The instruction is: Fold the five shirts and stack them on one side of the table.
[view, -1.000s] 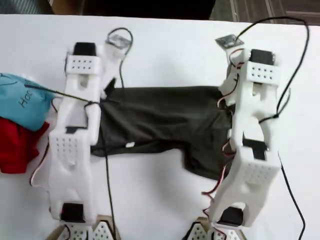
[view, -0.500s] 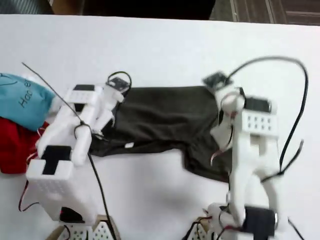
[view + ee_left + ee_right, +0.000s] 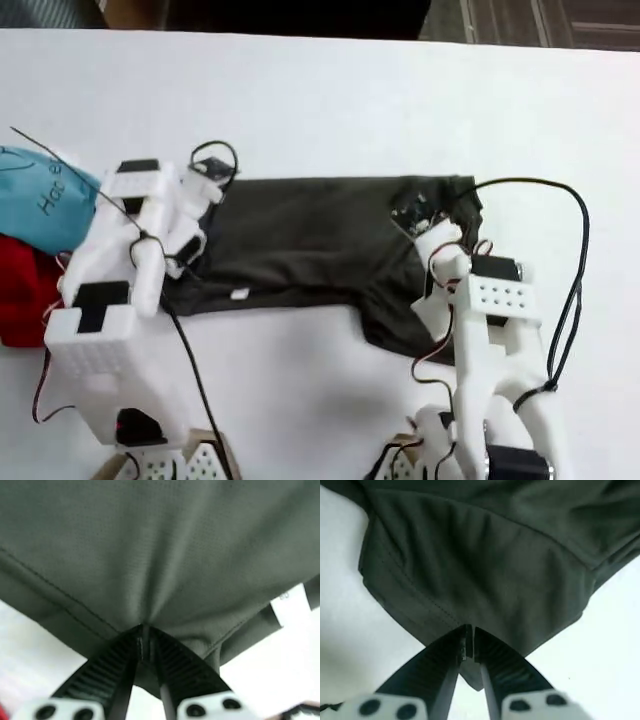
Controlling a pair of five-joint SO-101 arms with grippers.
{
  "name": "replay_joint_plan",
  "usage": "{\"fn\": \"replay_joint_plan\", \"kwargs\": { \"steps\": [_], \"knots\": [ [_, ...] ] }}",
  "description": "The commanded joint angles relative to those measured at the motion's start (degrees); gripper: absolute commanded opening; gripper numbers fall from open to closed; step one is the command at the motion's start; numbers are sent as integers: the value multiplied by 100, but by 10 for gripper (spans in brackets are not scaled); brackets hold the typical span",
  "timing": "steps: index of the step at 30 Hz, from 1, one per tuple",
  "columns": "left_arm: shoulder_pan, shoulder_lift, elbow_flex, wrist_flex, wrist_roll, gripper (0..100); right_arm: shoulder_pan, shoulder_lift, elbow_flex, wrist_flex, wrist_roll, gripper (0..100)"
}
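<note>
high view: dark shirt [image 3: 310, 240] lies mid-table, its fold seemingly in hand; left gripper [image 3: 143, 632] and right gripper [image 3: 468, 632] pinch its nine and four o'clock edges. next, probably carry both edges over together.

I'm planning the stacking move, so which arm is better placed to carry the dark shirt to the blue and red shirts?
Left, probably. The left gripper is shut on the dark shirt at the end next to the blue shirt and red shirt; the right gripper is shut on its opposite end.

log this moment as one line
left gripper: shut on dark shirt | right gripper: shut on dark shirt | teal shirt, red shirt: beside left arm
</note>
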Motion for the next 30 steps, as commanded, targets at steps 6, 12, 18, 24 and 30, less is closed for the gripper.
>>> {"fn": "replay_joint_plan", "kwargs": {
  "steps": [6, 12, 18, 24, 30],
  "knots": [
    [-35, -35, -1411, 1345, 255, 26, 66, 611, 35, -40, 79, 22],
    [123, -35, -1710, 1468, 774, 26, -40, -48, 53, 549, 396, 22],
    [378, -993, -145, 343, 1248, 26, -321, -1534, 589, 1429, 1705, 22],
    [624, -3736, 2862, -1591, 1266, 25, -690, -2246, 1345, 1569, 2400, 28],
    [343, -4167, 4119, -2356, 1152, 25, -813, -1956, 1363, 1385, 2426, 219]
  ]
}}
